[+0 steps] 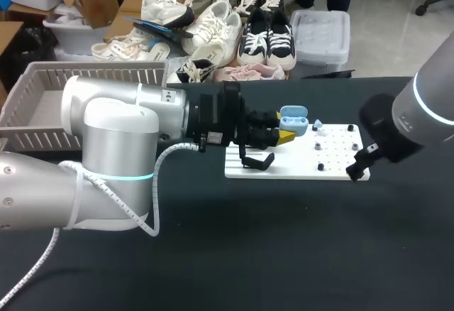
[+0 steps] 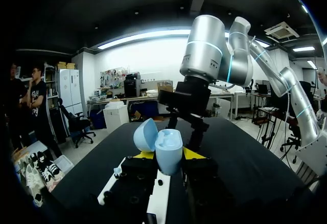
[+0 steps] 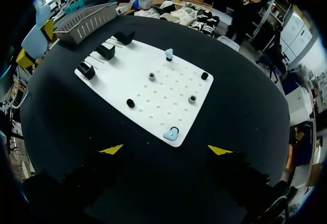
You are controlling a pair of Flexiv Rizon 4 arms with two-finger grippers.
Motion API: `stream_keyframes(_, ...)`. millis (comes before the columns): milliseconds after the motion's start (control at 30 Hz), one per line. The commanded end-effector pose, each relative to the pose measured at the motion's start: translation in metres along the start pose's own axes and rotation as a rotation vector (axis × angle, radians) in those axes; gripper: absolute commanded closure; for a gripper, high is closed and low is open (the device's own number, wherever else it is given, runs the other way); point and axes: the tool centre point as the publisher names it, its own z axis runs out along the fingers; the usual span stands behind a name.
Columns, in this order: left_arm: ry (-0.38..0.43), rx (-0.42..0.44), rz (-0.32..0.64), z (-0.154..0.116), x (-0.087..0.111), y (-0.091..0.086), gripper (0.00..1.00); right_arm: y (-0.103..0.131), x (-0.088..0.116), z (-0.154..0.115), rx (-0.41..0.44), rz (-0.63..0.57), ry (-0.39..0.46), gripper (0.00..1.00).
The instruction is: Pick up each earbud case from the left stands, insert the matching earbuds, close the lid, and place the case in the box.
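My left gripper (image 1: 284,135) is shut on a light-blue earbud case (image 1: 293,121) and holds it above the white board (image 1: 298,169). The case (image 2: 168,150) sits between the yellow tips with its lid (image 2: 144,134) swung open. One light-blue earbud (image 3: 168,54) stands on a peg at the board's far side, also seen as the earbud (image 1: 317,124) just right of the case. A second earbud (image 3: 171,132) lies at the board's edge, just ahead of my right gripper (image 3: 165,150). That right gripper (image 1: 355,170) hangs open and empty over the board's right end.
Black case stands (image 3: 86,70) line one end of the board (image 3: 153,88); one stand (image 1: 259,162) sits under my left gripper. Small black and grey pegs (image 3: 192,99) dot the board. A grey slatted basket (image 1: 42,105) stands at the table's far left.
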Motion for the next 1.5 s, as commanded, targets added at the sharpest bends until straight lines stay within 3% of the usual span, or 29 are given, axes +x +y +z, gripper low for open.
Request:
stream_keyframes(33, -0.001, -0.008, 0.001, 0.001, 0.0, -0.001, 1.0, 0.005, 0.001, -0.004, 0.521, 0.005, 0.014, 0.0)
stream_keyframes(567, -0.001, -0.008, 0.001, 0.001, 0.0, -0.001, 1.0, 0.003, 0.004, 0.007, 0.564, 0.064, 0.054, 0.0)
stream_keyframes(767, -0.001, -0.008, 0.001, 0.001, 0.0, -0.001, 1.0, 0.003, 0.001, 0.009, 0.537, 0.059, 0.047, 0.0)
stream_keyframes(833, -0.001, -0.008, 0.001, 0.001, 0.0, -0.001, 1.0, 0.002, 0.001, 0.009, 0.533, 0.058, 0.046, 0.21)
stream_keyframes(867, -0.001, -0.008, 0.001, 0.001, 0.0, -0.001, 1.0, 0.002, 0.0, 0.009, 0.516, 0.059, 0.04, 0.21)
stream_keyframes(1100, -0.001, -0.008, 0.001, 0.001, 0.0, -0.001, 1.0, 0.002, -0.001, 0.009, 0.482, 0.059, 0.04, 0.08)
stream_keyframes(1167, -0.001, -0.008, 0.001, 0.001, 0.0, -0.001, 1.0, 0.001, -0.001, 0.009, 0.439, 0.064, 0.026, 0.01)
stream_keyframes(1300, -0.001, -0.008, 0.001, 0.001, 0.0, -0.001, 1.0, -0.002, -0.001, 0.009, 0.386, 0.073, 0.016, 0.0)
stream_keyframes(1500, -0.001, -0.008, 0.001, 0.001, 0.0, -0.001, 1.0, -0.004, -0.001, 0.008, 0.391, 0.062, 0.02, 0.0)
